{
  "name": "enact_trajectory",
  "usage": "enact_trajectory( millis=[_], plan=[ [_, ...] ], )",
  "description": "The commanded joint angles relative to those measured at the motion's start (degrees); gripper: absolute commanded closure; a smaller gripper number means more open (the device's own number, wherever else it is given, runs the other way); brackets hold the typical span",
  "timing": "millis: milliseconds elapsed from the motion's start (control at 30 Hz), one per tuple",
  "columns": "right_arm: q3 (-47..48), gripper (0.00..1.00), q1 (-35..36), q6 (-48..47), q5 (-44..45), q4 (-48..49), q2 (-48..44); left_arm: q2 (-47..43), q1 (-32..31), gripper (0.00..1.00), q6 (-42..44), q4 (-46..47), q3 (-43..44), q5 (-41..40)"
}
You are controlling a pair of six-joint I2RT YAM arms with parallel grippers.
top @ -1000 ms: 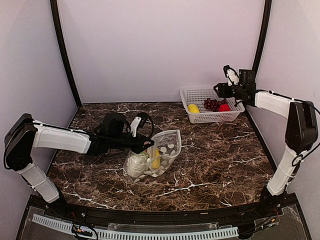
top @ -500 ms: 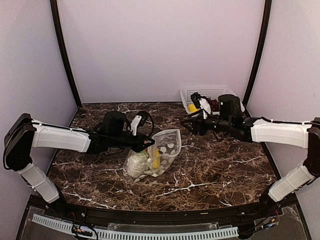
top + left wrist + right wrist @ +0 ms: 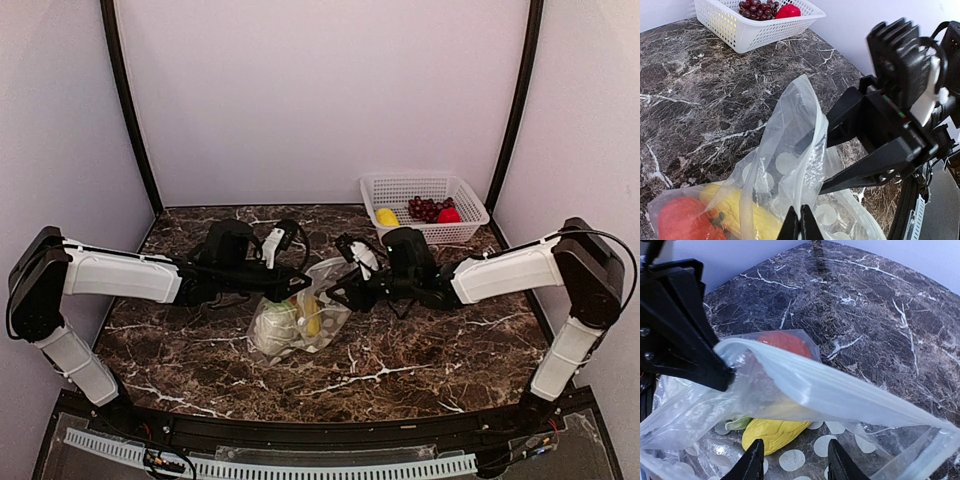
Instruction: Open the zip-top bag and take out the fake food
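While left fingers (image 3: 789,231) pinched on the zip-top bag (image 3: 790,150), right fingers (image 3: 754,463) spread at its mouth.

1. You have one zip-top bag (image 3: 318,310), near the middle of the table.
2. Inside it you can count three toy foods: one red piece (image 3: 682,220), one yellow piece (image 3: 742,212) and one white-green cauliflower (image 3: 272,325).
3. You have one white basket (image 3: 430,236), far right.
4. It holds three more: one lemon (image 3: 387,217), one bunch of grapes (image 3: 424,209) and one red toy (image 3: 449,215).
5. You have two grippers: one left gripper (image 3: 302,286) and one right gripper (image 3: 338,293).
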Motion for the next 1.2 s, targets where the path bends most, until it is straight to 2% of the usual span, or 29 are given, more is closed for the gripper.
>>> enact_trajectory(
  millis=[0,133,267,600,967,1067,1167],
  plan=[
    [2.9,0.6,1.2,3.5,2.0,3.4,4.9,-1.9,-0.3,0.99,-0.4,1.1,0.2,0.3],
    [3.9,0.58,2.4,6.8,2.3,5.7,8.9,-1.7,-0.2,0.99,-2.0,3.2,-0.5,0.2],
    [5.5,0.42,3.7,9.8,2.6,6.2,11.8,-1.6,-0.1,0.99,-4.2,5.5,-1.3,0.5],
    [10.4,0.27,6.5,13.1,5.9,2.1,17.6,-0.3,0.3,0.99,-6.6,8.4,-2.1,1.1],
    [13.1,0.28,8.0,13.8,10.0,0.9,25.9,-0.5,0.7,0.99,-7.3,9.5,-3.8,0.9],
    [13.2,0.33,8.4,12.9,11.6,0.0,28.1,-0.4,0.8,0.99,-7.3,9.5,-4.1,0.6],
    [11.5,0.43,8.4,13.2,11.4,0.9,27.3,-0.3,0.8,0.99,-7.3,9.6,-4.3,0.6]
  ],
)
